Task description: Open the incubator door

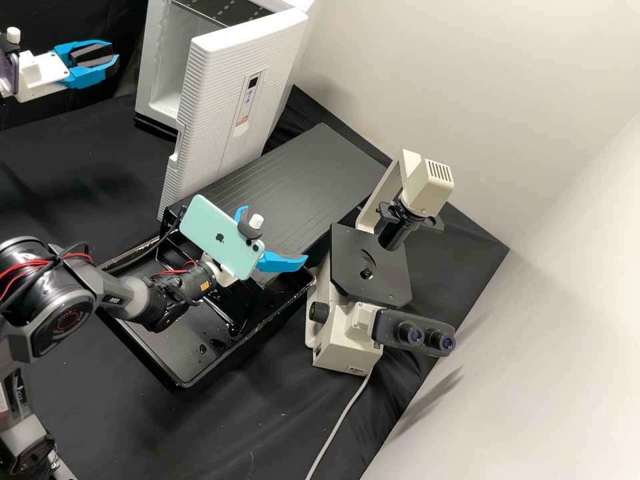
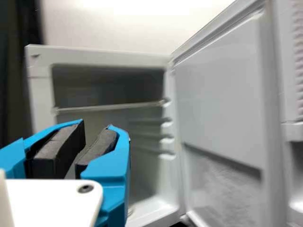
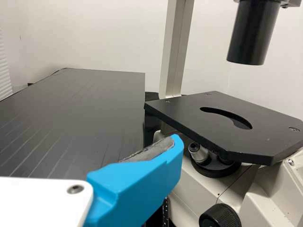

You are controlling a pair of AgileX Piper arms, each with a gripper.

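The right gripper (image 1: 277, 233) is spread wide with nothing between its fingers, above the far end of a black tray (image 1: 255, 333), and a pale green phone (image 1: 220, 233) is mounted on its arm. The right wrist view has one of its fingers (image 3: 137, 187) before the microscope (image 3: 222, 123), with the small lenses under the stage in sight, while from the high view you get the microscope's twin eyepieces (image 1: 427, 338) and cable (image 1: 347, 407). A flat black board (image 1: 313, 173) lies between the microscope and the incubator (image 1: 150, 77). Farther off, the left gripper (image 1: 114, 52) is in front of the incubator, apart from it, its fingers slightly parted and empty. The incubator is at the back of the bench (image 1: 73, 167), upright, its door (image 1: 213, 100) swung wide open. The high view shows the door's white ribbed outside, a small control panel (image 1: 248, 103) and a notch in the free edge. The left wrist view, past the left gripper (image 2: 96, 126), shows the door's smooth inner side with a recess low down, and inside the cabinet a shelf (image 2: 111, 107) with ridges down the side wall
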